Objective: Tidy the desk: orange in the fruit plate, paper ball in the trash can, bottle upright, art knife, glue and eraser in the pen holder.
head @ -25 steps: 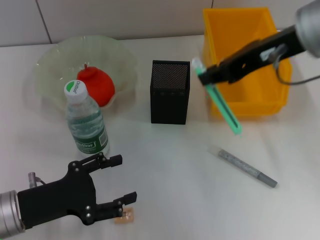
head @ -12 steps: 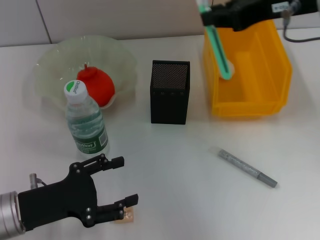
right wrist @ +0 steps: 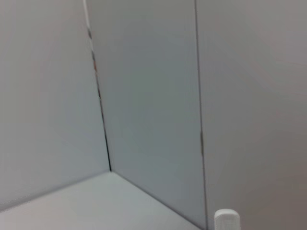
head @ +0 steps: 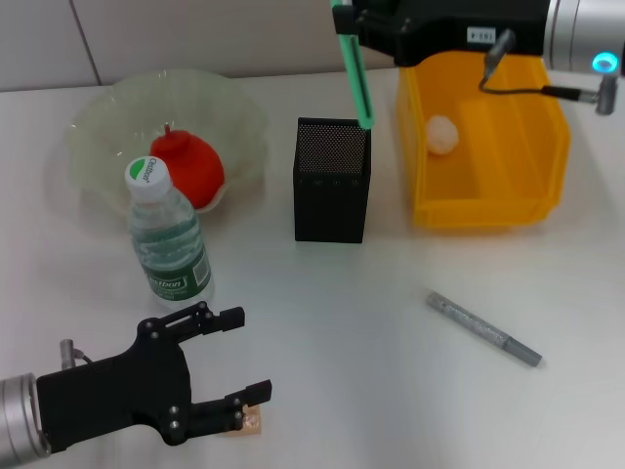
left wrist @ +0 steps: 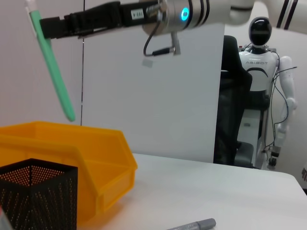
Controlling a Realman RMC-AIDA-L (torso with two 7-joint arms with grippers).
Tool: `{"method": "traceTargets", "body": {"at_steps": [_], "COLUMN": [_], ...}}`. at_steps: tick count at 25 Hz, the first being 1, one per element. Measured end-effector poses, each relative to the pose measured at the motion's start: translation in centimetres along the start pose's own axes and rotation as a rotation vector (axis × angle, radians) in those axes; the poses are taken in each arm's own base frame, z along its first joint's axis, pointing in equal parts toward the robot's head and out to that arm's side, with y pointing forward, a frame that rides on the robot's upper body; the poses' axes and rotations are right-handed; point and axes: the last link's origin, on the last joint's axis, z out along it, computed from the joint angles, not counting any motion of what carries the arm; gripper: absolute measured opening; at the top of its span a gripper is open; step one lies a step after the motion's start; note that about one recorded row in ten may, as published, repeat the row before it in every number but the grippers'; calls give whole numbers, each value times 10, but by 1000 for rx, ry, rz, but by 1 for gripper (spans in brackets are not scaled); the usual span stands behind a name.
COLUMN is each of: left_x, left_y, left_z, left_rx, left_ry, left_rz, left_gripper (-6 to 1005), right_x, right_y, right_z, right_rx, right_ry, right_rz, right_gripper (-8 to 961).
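Your right tool (head: 363, 21) grips the green art knife (head: 355, 73) tilted above the pen holder (head: 332, 180); released now, its tip may catch the rim and topple outside.

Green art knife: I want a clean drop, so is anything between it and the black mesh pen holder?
Nothing visible. The green art knife, held by the right gripper, hangs tip-down above the black mesh pen holder, whose top is open.

Desk layout relative to the right gripper (head: 344, 18)

Pen holder (head: 332, 180) directly below; trash can (head: 483, 200) to its right, paper ball (head: 441, 134) inside; bottle (head: 167, 236) and fruit plate (head: 98, 122) to its left, orange (head: 188, 168) in plate
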Motion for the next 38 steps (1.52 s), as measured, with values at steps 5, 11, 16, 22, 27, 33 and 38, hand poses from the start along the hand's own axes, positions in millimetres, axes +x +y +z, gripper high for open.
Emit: {"method": "traceTargets", "body": {"at_steps": [5,11,16,22,27,33,38], "left_x": [0,0,-1,-1,0,-1,-2], "left_y": [1,1,1,1,2,3,3], "left_z": [0,1,1,1,1,0,0], "left_rx": [-3,-3,-3,-5,-6,-4,-4], "left_ry": [1,0,0,-1,1,1,2], "left_rz": [-2,-1,4,7,9,16,13], "left_gripper": [808,808,808,808,808,808,809], "right_x": [27,58,73,85,91,101,108], "right_y": [-7,-13,-18,-15,-11,-7,-4], "right_z": [-2,-17,-27,-22,-13,0,9], "right_rx": [-14,36,49,29,31,48,59], "right_ry": [-127,-282,-331,-364,-409,-427,-407], "right_rz": [-9,-6,45,60,62,47,32], "right_gripper": [165,164,164,165,165,165,164]}}
